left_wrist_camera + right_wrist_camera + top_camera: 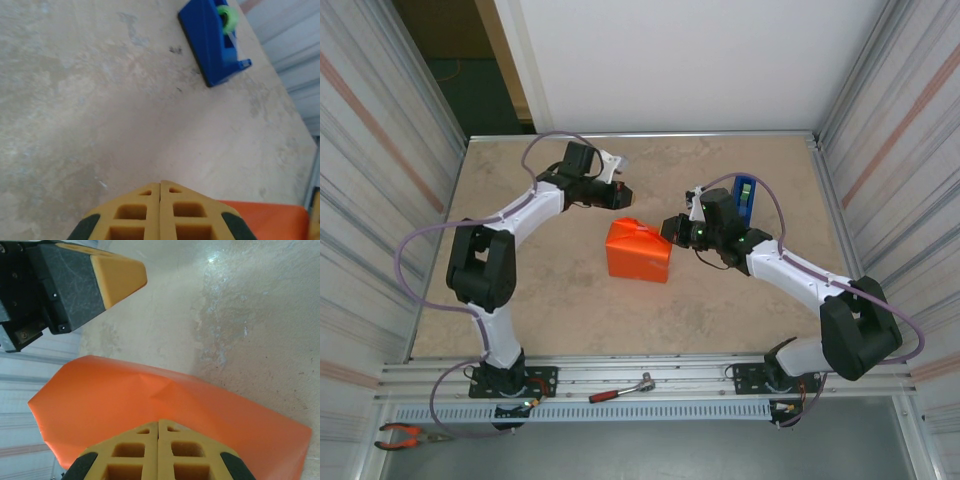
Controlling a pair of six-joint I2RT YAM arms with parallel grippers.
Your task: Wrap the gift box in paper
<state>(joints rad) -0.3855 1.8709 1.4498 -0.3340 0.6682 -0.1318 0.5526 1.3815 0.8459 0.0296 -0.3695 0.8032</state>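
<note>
paper [638, 252]: folded into an orange bundle, set mid-table [520, 300], well apart from every edge.
gift box: judged to be enclosed in that bundle.
left gripper [622, 193]: jaws pressed together, nothing held; placed on the bundle's far-edge side, near it but apart.
right gripper [670, 228]: jaws likewise closed on nothing; placed just beside the bundle's right end.
nearer arm: the right, of the 2.
long axis: judged to run roughly along the table's near edge.
tape dispenser [745, 190]: set toward the far right corner, beyond the right gripper.
</note>
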